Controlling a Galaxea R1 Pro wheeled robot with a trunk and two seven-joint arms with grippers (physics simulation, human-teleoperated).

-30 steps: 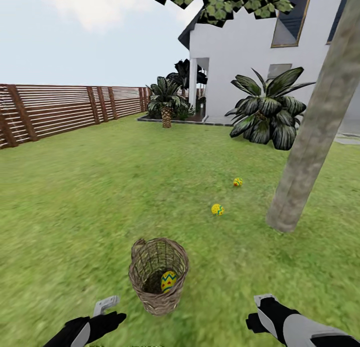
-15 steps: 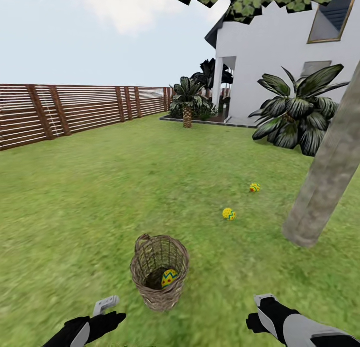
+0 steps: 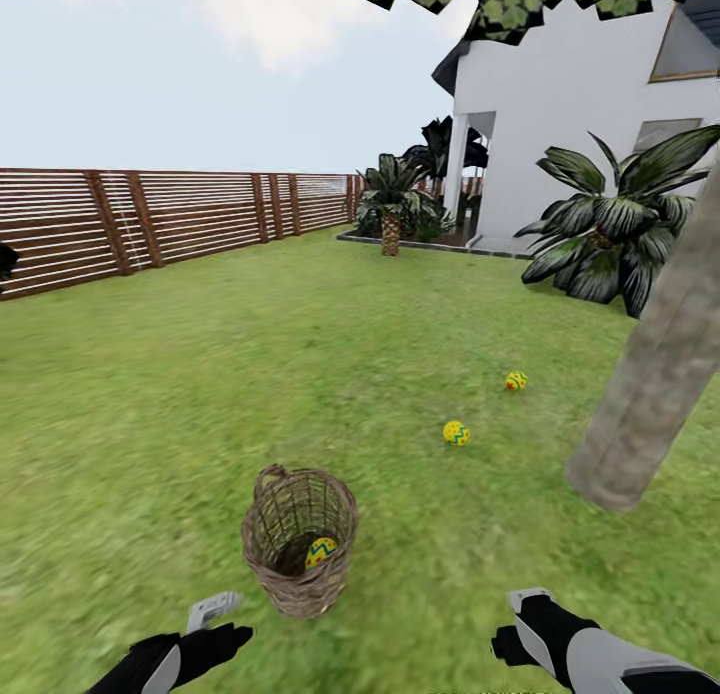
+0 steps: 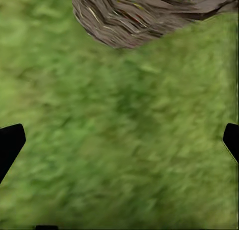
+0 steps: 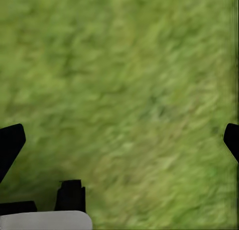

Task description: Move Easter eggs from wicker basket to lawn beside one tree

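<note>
one egg (image 3: 321, 552) in wicker basket (image 3: 297, 584), just ahead of left claw (image 4: 119, 140)

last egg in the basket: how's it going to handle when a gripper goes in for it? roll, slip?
The egg looks smooth and rounded, so it would probably slip or squirt from a pinch that lands off-centre. It lies loose at the bottom of the wicker basket, so it may roll against the wall if nudged. The basket stands upright and open on the lawn and looks light; a sideways push might tip it.
</note>
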